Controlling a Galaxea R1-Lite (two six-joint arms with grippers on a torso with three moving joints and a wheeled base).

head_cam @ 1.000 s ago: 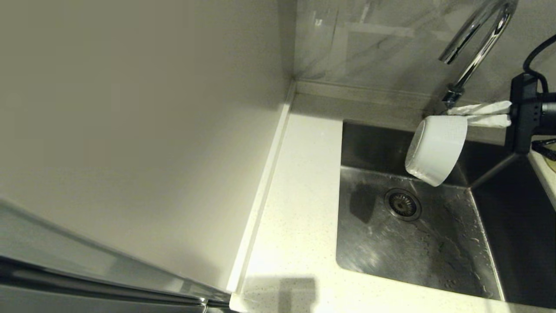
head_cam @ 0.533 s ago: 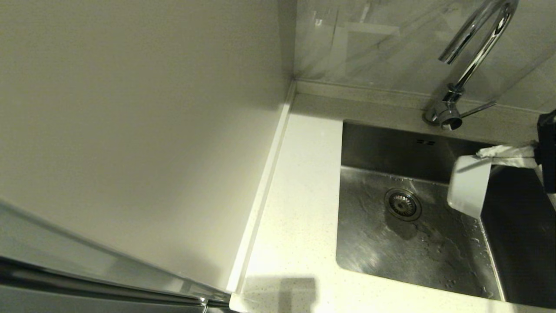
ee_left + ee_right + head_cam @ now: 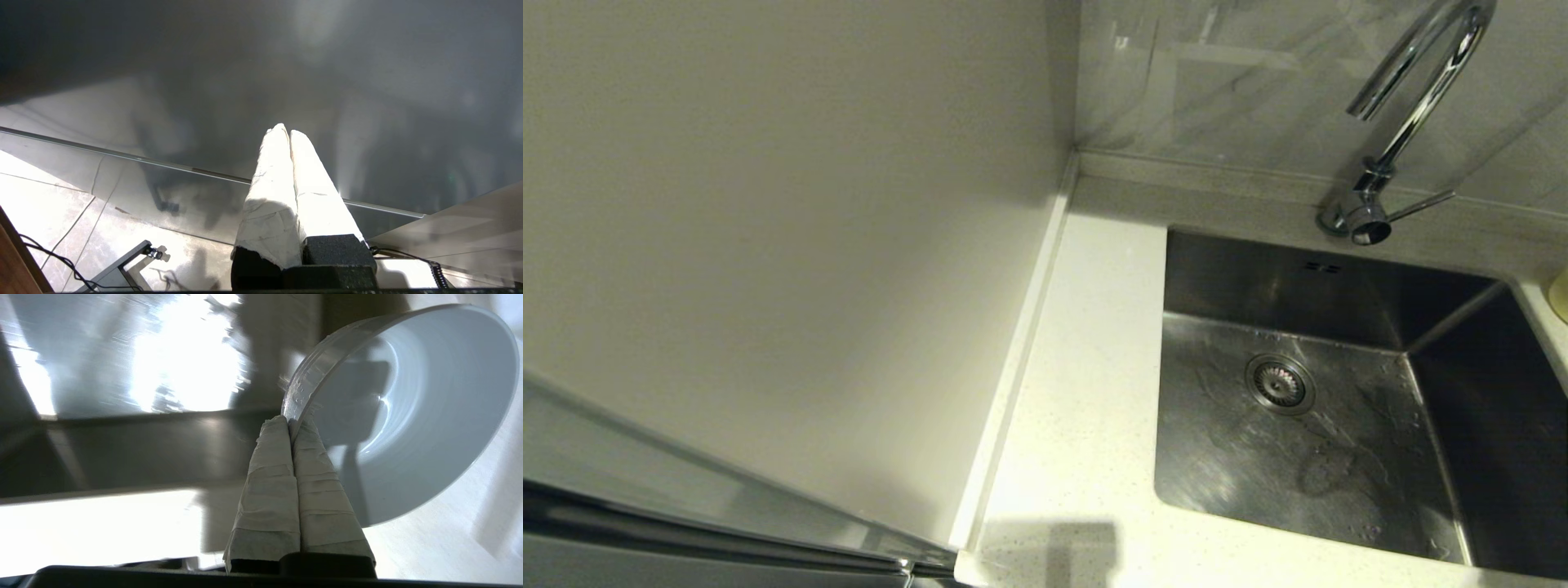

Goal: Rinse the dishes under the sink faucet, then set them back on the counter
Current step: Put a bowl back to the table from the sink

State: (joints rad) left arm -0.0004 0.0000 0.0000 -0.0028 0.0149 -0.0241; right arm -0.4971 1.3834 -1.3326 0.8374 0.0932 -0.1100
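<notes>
Out of the head view to the right, my right gripper (image 3: pixel 291 422) is shut on the rim of a pale bluish-white bowl (image 3: pixel 412 416). The bowl hangs tilted, its wet hollow facing the wrist camera, above the white counter (image 3: pixel 433 547) beside the sink's steel edge (image 3: pixel 122 453). The head view shows the square steel sink (image 3: pixel 1339 490) with wet streaks, its round drain (image 3: pixel 1280 383) and two overflow slots (image 3: pixel 1321 266). The chrome faucet (image 3: pixel 1417 98) stands behind it with its thin lever (image 3: pixel 1421 204). A sliver of the pale yellow bowl (image 3: pixel 1561 296) shows at the right edge. The white bowl is out of view.
The speckled counter (image 3: pixel 1086 392) runs left of the sink, bounded by a cream wall panel (image 3: pixel 792 245) and a marbled backsplash (image 3: pixel 1225 82). My left gripper (image 3: pixel 288 131) is parked shut and holding nothing, low beside a dark glossy panel (image 3: pixel 204 102) over floor tiles (image 3: pixel 49 204).
My right gripper carried the bowl from under the faucet spout down and to the right, past the sink's right edge, and out of the head view. The sink now holds nothing.
</notes>
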